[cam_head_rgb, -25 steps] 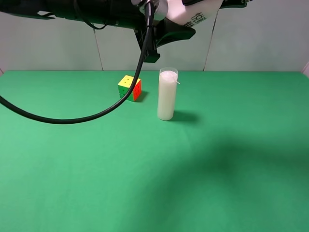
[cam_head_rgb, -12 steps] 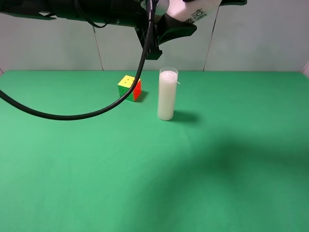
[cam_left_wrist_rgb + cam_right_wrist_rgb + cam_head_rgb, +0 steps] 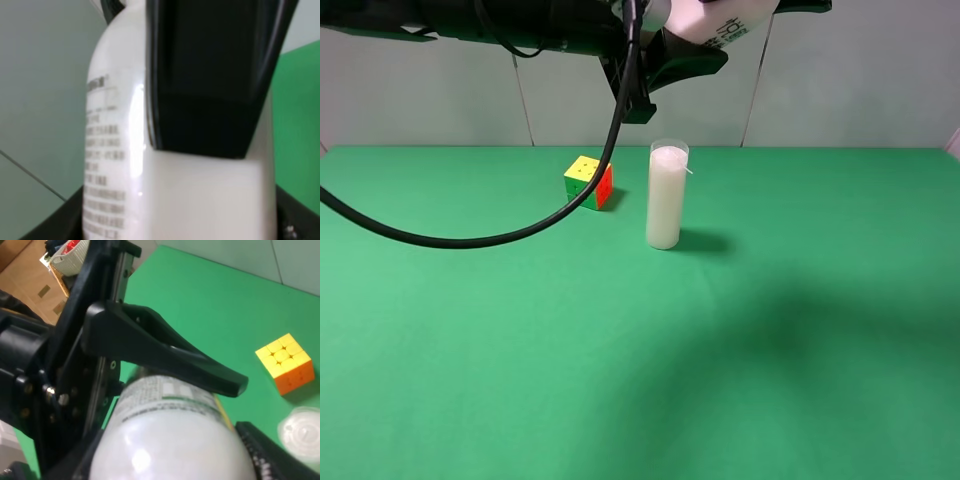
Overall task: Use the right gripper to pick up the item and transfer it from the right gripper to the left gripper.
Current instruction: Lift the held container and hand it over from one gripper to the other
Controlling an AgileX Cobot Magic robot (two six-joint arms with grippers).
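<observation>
Looking from the front edge back: green table (image 3: 620, 400) filled the lower frame; a loose black cable (image 3: 470, 240) looped across the middle left; behind it the candle (image 3: 666, 197) stood upright near centre, puzzle cube (image 3: 588, 181) just to its left, not touching; up at the top centre the left gripper (image 3: 690, 60) was clenched on the bottle (image 3: 720, 22), tilted in mid-air; the right gripper (image 3: 804, 5) sat at its other end, honestly couldn't tell if it was gripping or let go.
</observation>
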